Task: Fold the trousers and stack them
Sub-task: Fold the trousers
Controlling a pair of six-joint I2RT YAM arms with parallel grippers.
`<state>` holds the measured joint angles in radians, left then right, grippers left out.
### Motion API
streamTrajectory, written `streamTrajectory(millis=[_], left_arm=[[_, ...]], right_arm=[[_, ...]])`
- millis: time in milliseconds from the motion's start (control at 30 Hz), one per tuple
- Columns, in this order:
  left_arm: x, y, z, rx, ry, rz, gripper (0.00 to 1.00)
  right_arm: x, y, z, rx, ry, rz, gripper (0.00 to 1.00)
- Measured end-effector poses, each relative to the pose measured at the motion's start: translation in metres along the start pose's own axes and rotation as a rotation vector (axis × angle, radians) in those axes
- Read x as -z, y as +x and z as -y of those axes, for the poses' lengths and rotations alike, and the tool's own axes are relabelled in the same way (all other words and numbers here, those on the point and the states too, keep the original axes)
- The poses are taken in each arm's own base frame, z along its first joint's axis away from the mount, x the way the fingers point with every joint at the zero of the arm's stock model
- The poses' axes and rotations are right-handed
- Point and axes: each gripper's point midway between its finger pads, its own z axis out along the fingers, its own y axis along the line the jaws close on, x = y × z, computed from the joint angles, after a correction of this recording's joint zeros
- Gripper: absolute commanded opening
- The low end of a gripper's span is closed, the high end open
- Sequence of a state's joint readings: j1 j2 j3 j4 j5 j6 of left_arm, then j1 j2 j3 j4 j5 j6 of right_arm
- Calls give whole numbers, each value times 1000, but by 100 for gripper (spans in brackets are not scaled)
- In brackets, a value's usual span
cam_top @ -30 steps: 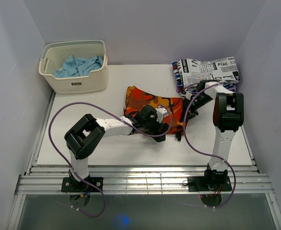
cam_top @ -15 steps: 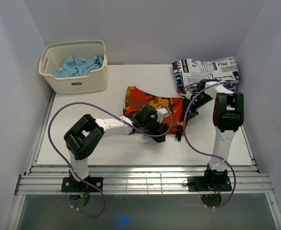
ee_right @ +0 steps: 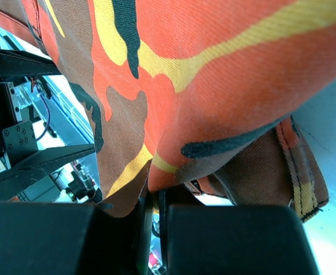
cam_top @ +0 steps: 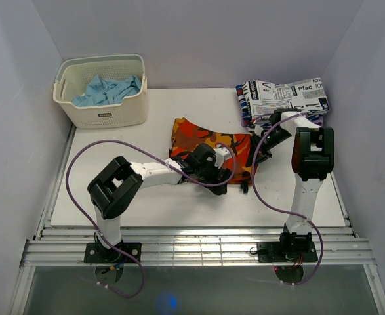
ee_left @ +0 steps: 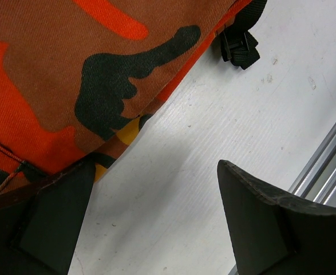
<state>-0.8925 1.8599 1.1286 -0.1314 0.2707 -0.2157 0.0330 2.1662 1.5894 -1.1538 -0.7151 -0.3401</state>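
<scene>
The trousers (cam_top: 208,141), in orange, yellow and black-brown camouflage, lie folded in the middle of the table. My left gripper (cam_top: 222,173) hangs open just off their near edge. In the left wrist view the gripper (ee_left: 156,229) has bare white table between its fingers (ee_left: 47,223), the trousers (ee_left: 70,69) lie just beyond, and a black buckle (ee_left: 239,46) sticks out of the cloth's edge. My right gripper (cam_top: 254,152) is at the trousers' right edge. In the right wrist view it (ee_right: 155,197) is shut on a lifted fold of the trousers (ee_right: 213,74).
A cream basket (cam_top: 103,115) at the back left holds a light blue cloth (cam_top: 107,90). A folded white garment with black newspaper lettering (cam_top: 284,98) lies at the back right, close behind the right arm. Metal rails (cam_top: 199,246) run along the table's near edge.
</scene>
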Motion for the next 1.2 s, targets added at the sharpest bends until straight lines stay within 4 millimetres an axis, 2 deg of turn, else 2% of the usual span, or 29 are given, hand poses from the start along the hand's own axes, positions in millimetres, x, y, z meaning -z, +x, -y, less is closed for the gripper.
streamTrajectory(millis=[400, 533, 667, 833, 1033, 1200], left_arm=[[0, 1, 0, 6, -1, -4, 98], [-1, 1, 1, 8, 2, -4, 98], [-1, 1, 0, 12, 3, -2, 98], [-1, 1, 2, 18, 13, -3, 98], [-1, 2, 5, 26, 27, -8, 98], [-1, 2, 6, 30, 28, -8, 98]], right_arm=[[0, 0, -5, 1, -27, 4, 8], [4, -1, -21, 9, -89, 24, 8], [18, -4, -44, 53, -129, 78, 8], [23, 13, -61, 61, -142, 103, 8], [11, 31, -46, 5, -98, 65, 8], [7, 35, -26, -9, -13, 37, 8]])
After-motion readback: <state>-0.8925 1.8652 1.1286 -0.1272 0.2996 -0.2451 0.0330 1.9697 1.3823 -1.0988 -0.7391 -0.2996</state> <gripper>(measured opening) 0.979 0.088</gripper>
